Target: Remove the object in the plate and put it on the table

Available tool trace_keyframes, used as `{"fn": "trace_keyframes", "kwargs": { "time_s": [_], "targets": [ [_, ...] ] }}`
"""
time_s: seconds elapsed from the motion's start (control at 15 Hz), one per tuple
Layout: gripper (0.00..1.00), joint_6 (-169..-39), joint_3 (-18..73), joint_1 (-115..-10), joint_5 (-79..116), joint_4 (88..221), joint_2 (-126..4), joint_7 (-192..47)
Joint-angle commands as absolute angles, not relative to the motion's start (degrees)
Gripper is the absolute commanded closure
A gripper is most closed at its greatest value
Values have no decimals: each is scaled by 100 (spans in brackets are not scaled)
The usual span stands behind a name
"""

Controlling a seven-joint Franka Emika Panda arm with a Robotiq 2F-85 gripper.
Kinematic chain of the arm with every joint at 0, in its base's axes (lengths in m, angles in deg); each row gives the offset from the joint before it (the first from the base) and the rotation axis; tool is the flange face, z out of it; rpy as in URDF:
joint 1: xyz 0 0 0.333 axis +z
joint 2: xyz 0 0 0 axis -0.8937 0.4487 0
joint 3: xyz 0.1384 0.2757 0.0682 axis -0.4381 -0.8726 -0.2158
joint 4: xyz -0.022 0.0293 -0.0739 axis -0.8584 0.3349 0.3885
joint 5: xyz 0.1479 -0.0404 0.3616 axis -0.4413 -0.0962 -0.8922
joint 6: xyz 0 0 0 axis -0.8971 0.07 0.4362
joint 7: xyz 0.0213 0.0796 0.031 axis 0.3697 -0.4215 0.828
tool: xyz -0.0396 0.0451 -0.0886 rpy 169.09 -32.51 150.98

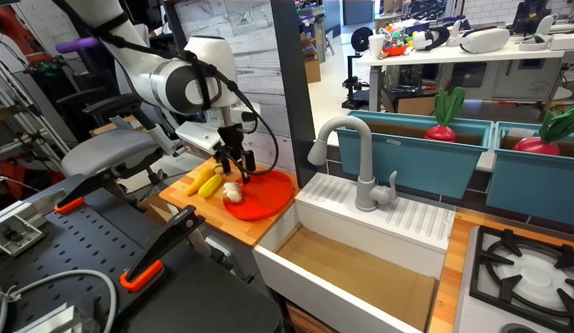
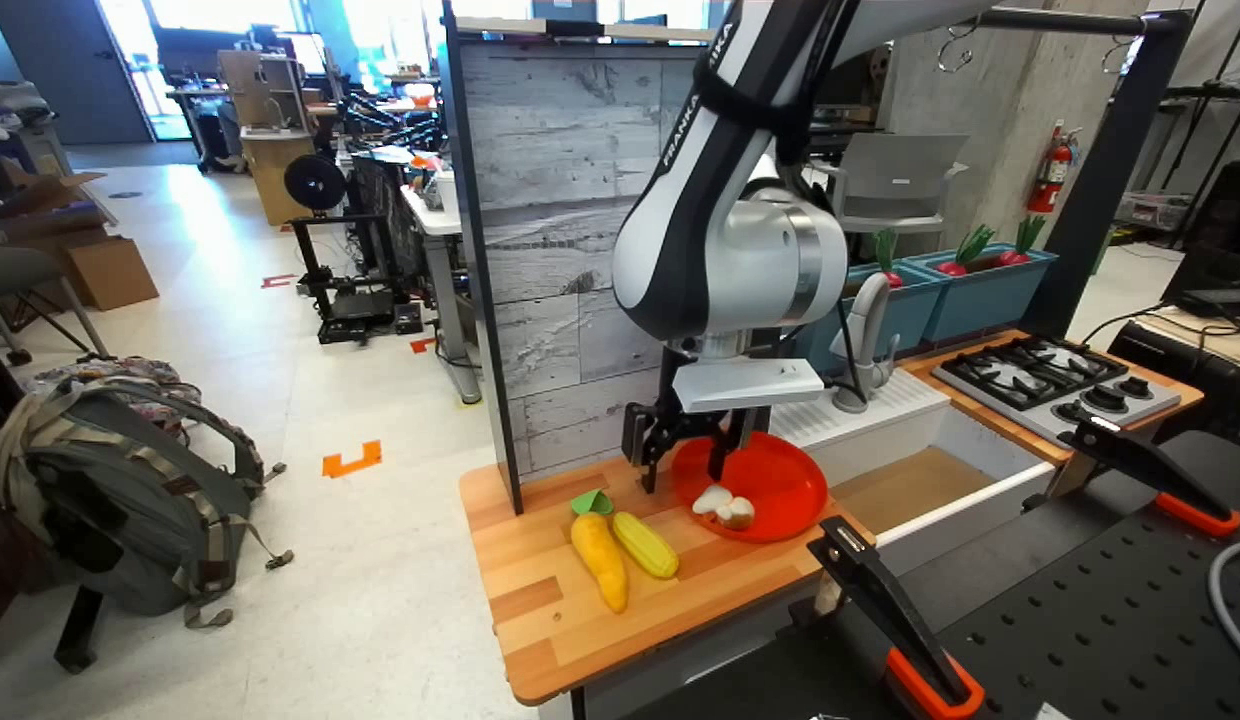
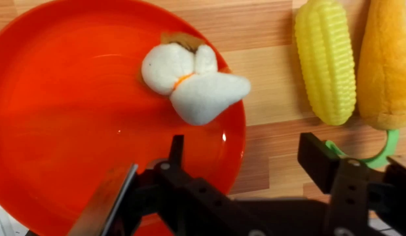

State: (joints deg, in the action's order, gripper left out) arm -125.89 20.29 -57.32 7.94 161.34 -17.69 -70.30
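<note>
- Arm's tool (image 3: pixel 245 152) hangs low over the edge of the red plate (image 3: pixel 75 131), fingers (image 3: pixel 177 150) spread well apart: in the wrist view one shows against the plate, the other against the counter (image 3: pixel 271 87).
- One white lumpy piece (image 3: pixel 203 95), brown at one side, lies in the plate by the rim, a pointed lobe reaching over the edge. Near the tool, apart from both fingers in the wrist view.
- Beside the plate: one yellow corn cob (image 3: pixel 327 62), one yellow-orange vegetable (image 3: pixel 386 65) with a green top, side by side.
- Light wood, strips of tan, carries all of these; plate sits near the white sink (image 1: pixel 305 289), one grey faucet (image 1: pixel 365 162) at its back.
- Past the sink: one stove (image 2: pixel 1055 390), two burners; two teal planters (image 1: pixel 416 162); three red radishes (image 2: pixel 952 268) in an exterior view.
- Whitish plank panel (image 2: pixel 570 240) stands upright along one counter edge.
- Room: pale floor (image 2: pixel 330 600), a grey-green backpack (image 2: pixel 180 540) on it; dark perforated bench (image 1: pixel 97 240) close to the counter, two black clamps (image 1: pixel 162 245) in both exterior views.
</note>
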Motion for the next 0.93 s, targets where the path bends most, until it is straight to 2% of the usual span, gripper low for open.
{"fn": "trace_keyframes", "kwargs": {
  "time_s": [0.0,0.33,0.87],
  "targets": [
    [0,-12501,2167,-5654,987,16657,-2241,-7184],
    [0,-12424,2325,-5611,1190,17119,-2593,-7234],
    [0,-11753,2525,-5479,1518,16835,-2374,-7390]
  ]
}}
